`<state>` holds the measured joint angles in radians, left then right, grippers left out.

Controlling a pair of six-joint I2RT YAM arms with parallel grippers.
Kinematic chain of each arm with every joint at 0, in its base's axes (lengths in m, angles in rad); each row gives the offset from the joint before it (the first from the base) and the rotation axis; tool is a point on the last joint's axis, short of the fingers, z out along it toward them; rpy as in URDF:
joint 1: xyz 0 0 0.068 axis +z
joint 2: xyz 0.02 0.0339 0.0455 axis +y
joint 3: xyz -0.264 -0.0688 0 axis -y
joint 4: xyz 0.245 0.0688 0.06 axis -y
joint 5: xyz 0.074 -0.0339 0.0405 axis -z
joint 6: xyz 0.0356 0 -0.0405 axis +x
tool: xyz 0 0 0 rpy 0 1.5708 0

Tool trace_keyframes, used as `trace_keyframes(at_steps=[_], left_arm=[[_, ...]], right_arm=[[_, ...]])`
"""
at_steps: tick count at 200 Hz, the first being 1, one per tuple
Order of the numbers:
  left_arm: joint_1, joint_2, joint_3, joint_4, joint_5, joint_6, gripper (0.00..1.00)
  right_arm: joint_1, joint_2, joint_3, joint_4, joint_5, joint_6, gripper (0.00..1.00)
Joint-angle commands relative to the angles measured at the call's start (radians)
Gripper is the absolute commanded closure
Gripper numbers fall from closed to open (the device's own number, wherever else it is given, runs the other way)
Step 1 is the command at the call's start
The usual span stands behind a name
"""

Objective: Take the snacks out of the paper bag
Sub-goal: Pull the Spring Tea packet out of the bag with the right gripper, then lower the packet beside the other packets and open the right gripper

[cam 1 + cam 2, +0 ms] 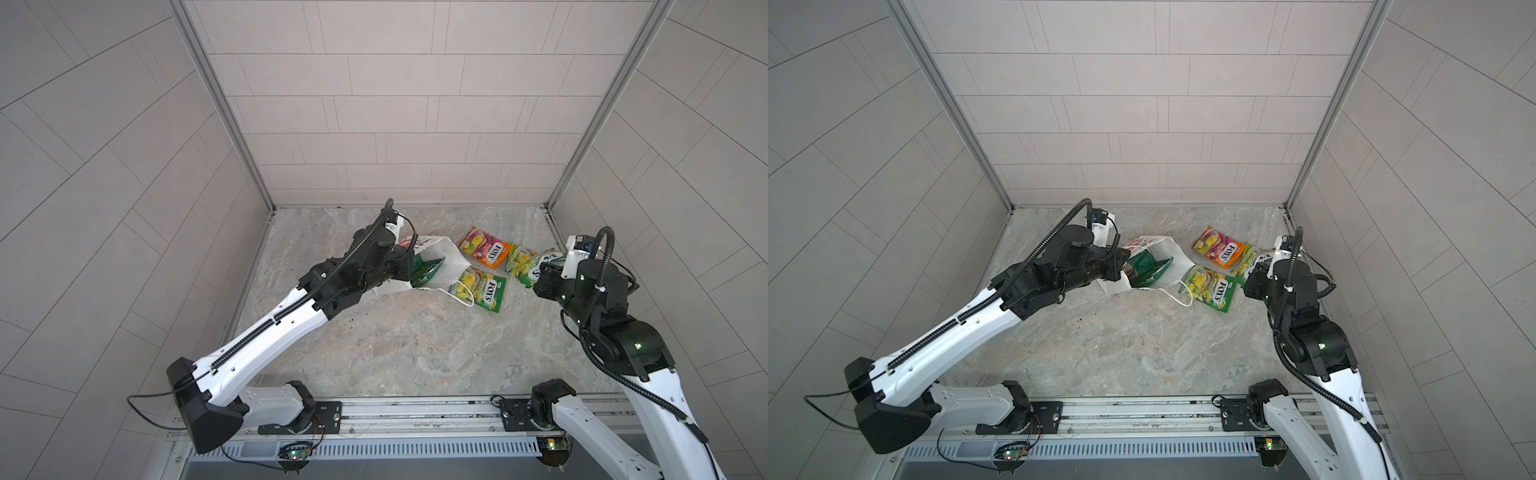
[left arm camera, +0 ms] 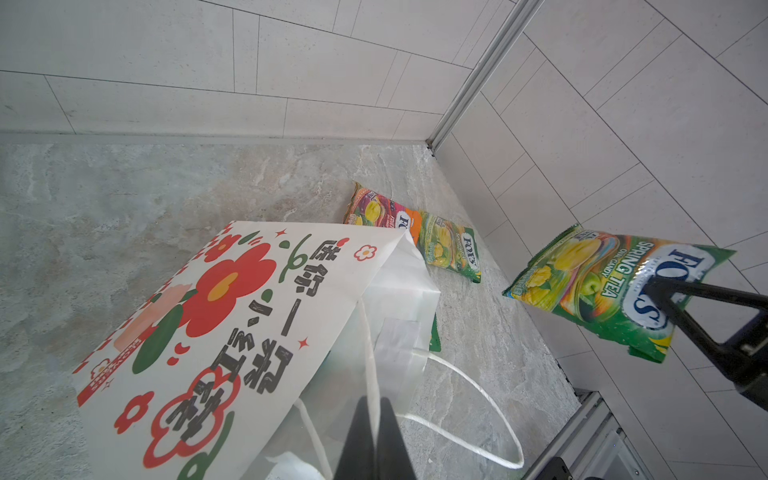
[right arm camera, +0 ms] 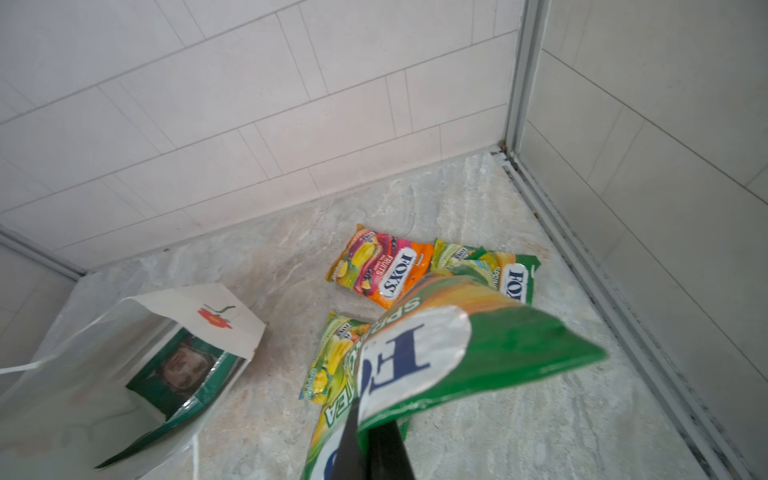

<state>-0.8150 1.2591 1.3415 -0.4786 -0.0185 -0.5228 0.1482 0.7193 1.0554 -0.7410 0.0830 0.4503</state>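
- Lying on its side toward the back edge of the worktop (image 1: 415,345), a little left of the middle, the paper bag (image 1: 446,253) (image 1: 1169,253) (image 2: 232,332) (image 3: 216,316) has its open mouth turned toward the front right corner and its red-flower print facing up.
- Inside it sits the dark green crisp bag (image 1: 426,270) (image 1: 1148,270) (image 3: 183,370), the printed face showing through the mouth.
- The left gripper (image 1: 409,266) (image 2: 376,405) is pinched tight on one white cord handle of the paper bag; in the left wrist view the cord runs between its closed fingers.
- A white cord handle (image 1: 461,293) (image 2: 469,415) trails from the mouth onto the worktop, touching the nearest yellow-green FOX'S packet (image 1: 484,289) (image 1: 1212,289) (image 3: 332,357), which lies flat just beside the mouth.
- The orange FOX'S Fruits packet (image 1: 484,247) (image 1: 1219,248) (image 2: 378,210) (image 3: 382,270) lies flat behind that one, nearer the back edge.
- A second yellow-green FOX'S packet (image 2: 451,249) (image 3: 511,270) lies against the orange one on the side of the right edge.
- The right gripper (image 2: 656,291) (image 3: 365,436) is clamped on one end of a FOX'S Spring Tea packet (image 2: 602,286) (image 3: 478,353), which hangs clear of the worktop near the right edge, above the second yellow-green packet.
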Motion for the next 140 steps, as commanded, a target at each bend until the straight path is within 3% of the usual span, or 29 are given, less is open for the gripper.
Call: trace_keyframes(at_steps=[1, 21, 60, 102, 140], left_arm=[[-0.005, -0.026, -0.012, -0.006, 0.008, 0.016, 1.00], [-0.006, -0.026, -0.013, -0.005, 0.011, 0.015, 1.00], [-0.006, -0.026, -0.013, -0.006, 0.012, 0.017, 1.00], [-0.006, -0.026, -0.015, -0.005, 0.013, 0.014, 1.00], [-0.006, -0.034, -0.022, -0.001, 0.012, 0.014, 1.00]], right_arm=[[-0.091, 0.023, -0.010, -0.022, -0.136, -0.080, 1.00], [-0.163, 0.059, -0.031, -0.042, -0.194, -0.122, 1.00], [-0.242, 0.111, -0.077, -0.064, -0.182, -0.195, 1.00], [-0.246, 0.172, -0.126, -0.019, -0.116, -0.225, 1.00], [-0.265, 0.243, -0.162, 0.062, -0.194, -0.240, 1.00]])
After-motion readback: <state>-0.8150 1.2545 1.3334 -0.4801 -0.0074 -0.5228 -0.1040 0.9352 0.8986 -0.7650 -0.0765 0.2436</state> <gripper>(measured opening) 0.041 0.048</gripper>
